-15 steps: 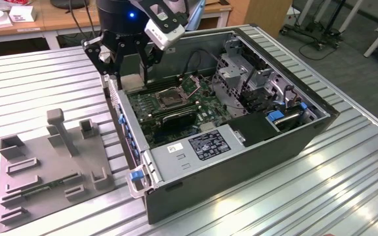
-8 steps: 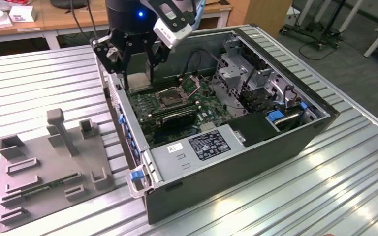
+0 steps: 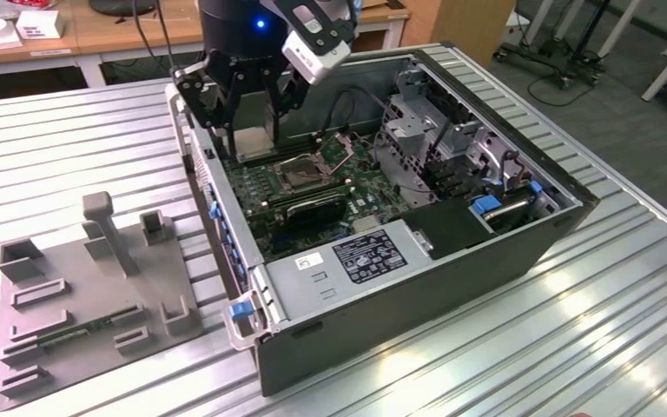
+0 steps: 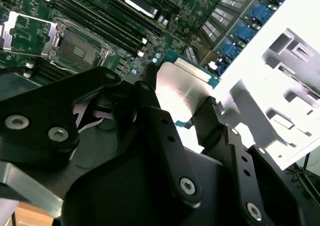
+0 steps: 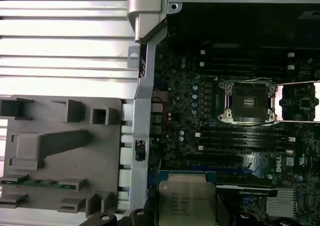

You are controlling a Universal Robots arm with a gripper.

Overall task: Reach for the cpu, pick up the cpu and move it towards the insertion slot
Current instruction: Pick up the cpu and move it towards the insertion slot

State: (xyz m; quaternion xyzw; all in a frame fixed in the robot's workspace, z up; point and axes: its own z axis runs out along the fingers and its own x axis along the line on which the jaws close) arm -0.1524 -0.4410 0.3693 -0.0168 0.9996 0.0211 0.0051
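My gripper (image 3: 253,149) is shut on the cpu (image 3: 254,141), a pale silvery square chip with a thin green edge. I hold it above the far-left part of the motherboard, just inside the open computer case. Both wrist views show the cpu (image 4: 182,93) (image 5: 186,201) pinched between two black fingers (image 4: 150,103). The insertion slot (image 3: 305,174) is a square socket with a silver frame and dark centre. Its lid is swung open beside it. It lies a short way from the held chip, toward the exterior view's right. The slot (image 4: 80,48) (image 5: 248,102) sits uncovered in both wrist views.
The open computer case (image 3: 426,287) lies on a slatted aluminium table (image 3: 67,148). A grey fixture plate (image 3: 79,295) with upright blocks sits at the exterior view's left. Long black memory slots (image 5: 245,138) run beside the socket. A metal drive cage (image 3: 426,139) rises inside the case.
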